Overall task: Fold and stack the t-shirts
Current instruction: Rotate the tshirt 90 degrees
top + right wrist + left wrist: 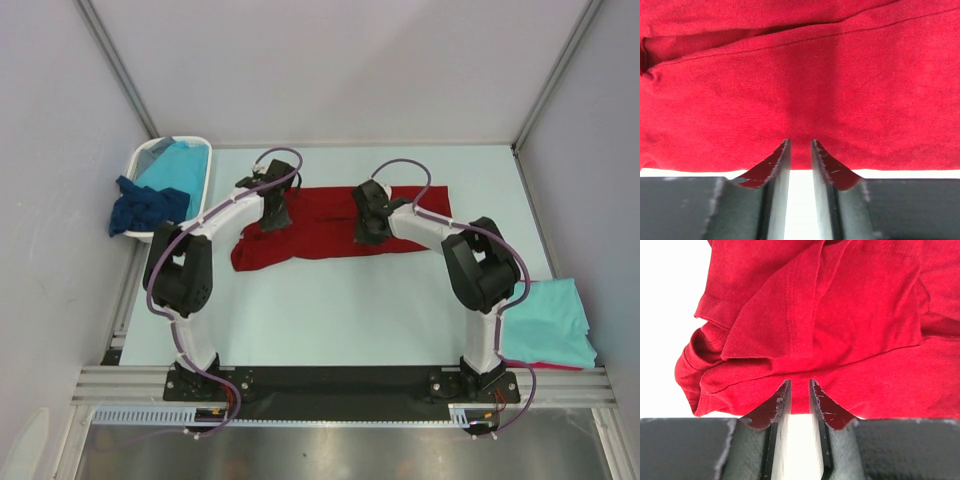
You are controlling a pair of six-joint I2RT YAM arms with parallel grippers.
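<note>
A dark red t-shirt (320,222) lies spread sideways across the far half of the table, partly folded, with its left end bunched. My left gripper (272,212) hovers over that bunched end, and my right gripper (372,226) over the right half. In the left wrist view the left gripper (799,390) is open a little with bare table showing in the gap, and the rumpled red t-shirt (840,315) lies just beyond the tips. In the right wrist view the right gripper (800,147) is likewise slightly open and empty at the near hem of the smooth red cloth (800,75).
A white basket (143,158) at the far left holds a turquoise t-shirt (182,165), and a navy one (145,208) hangs over its rim. At the near right a folded turquoise t-shirt (548,322) lies on a red one (545,366). Grey walls enclose the table (340,310).
</note>
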